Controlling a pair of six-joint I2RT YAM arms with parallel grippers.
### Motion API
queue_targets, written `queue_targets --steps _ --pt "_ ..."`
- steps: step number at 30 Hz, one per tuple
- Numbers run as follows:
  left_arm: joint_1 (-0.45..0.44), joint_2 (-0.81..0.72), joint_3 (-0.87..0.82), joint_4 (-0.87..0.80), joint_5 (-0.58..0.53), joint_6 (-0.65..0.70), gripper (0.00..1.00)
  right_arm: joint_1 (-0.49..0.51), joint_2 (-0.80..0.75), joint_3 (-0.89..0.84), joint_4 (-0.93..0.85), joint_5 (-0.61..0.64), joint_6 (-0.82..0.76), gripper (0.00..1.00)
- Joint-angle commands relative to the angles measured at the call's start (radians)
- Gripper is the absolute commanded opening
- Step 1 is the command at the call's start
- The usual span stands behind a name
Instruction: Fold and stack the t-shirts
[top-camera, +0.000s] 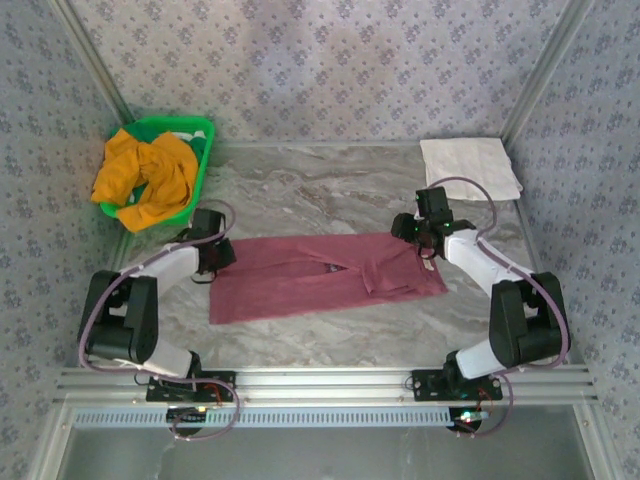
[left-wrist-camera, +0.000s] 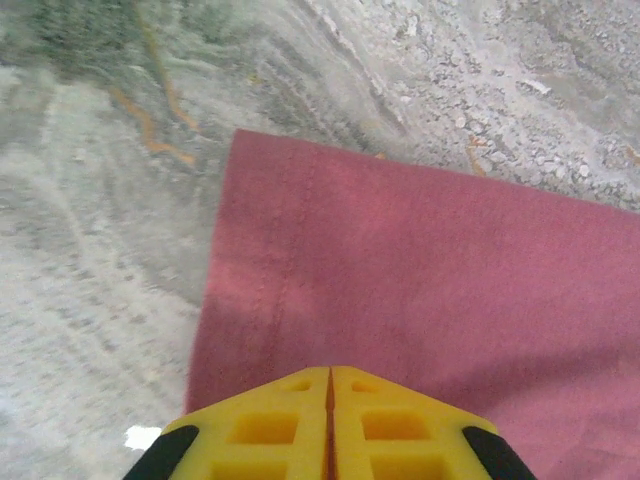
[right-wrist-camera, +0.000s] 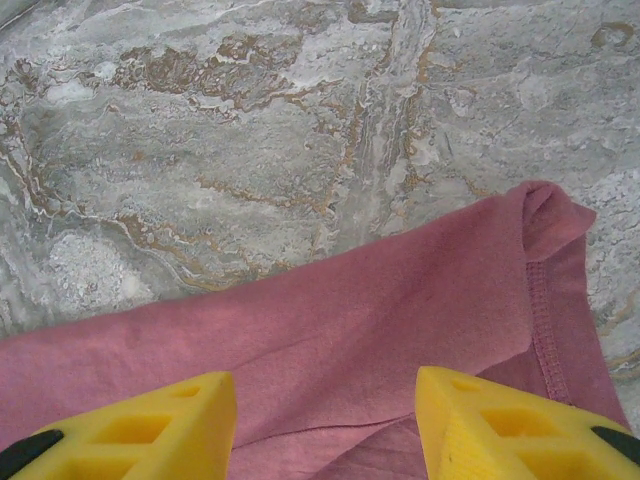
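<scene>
A: Arm pose?
B: We see both arms bent low over the maroon t-shirt, which lies flat on the table.
A: Wrist views?
B: Left gripper pressed together at the hem (pinch unclear); right gripper spread.

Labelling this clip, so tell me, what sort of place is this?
Probably a staged robot test cell, not a home: patterned walls around a marble-look table, an aluminium frame, a green laundry basket.

Marble table carries maroon t-shirt, green basket, white cloth.
</scene>
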Motion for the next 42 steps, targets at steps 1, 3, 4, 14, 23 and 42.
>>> queue_targets --steps 1,3,4,14,23,42 --pt "-0.006 -0.042 0.057 -0.138 -0.067 0.039 0.14 -0.005 0.015 -0.008 0.022 -0.003 0.009 0.53" --pt "-0.008 -0.040 0.082 -0.181 -0.075 0.051 0.13 -0.010 0.024 -0.013 0.029 -0.012 0.010 0.53" --pt "-0.010 -0.037 0.094 -0.200 -0.079 0.058 0.13 -0.013 0.029 -0.013 0.032 -0.017 0.010 0.53" --pt "0.010 0.021 0.140 -0.276 -0.058 0.034 0.31 -0.032 0.045 -0.033 0.065 -0.060 0.021 0.53" --pt "0.013 0.131 0.158 -0.239 0.027 0.010 0.40 -0.055 0.034 -0.053 0.078 -0.086 0.022 0.53" --pt "0.003 0.116 0.266 -0.415 -0.158 0.070 0.09 -0.071 0.024 -0.075 0.087 -0.101 0.024 0.53"
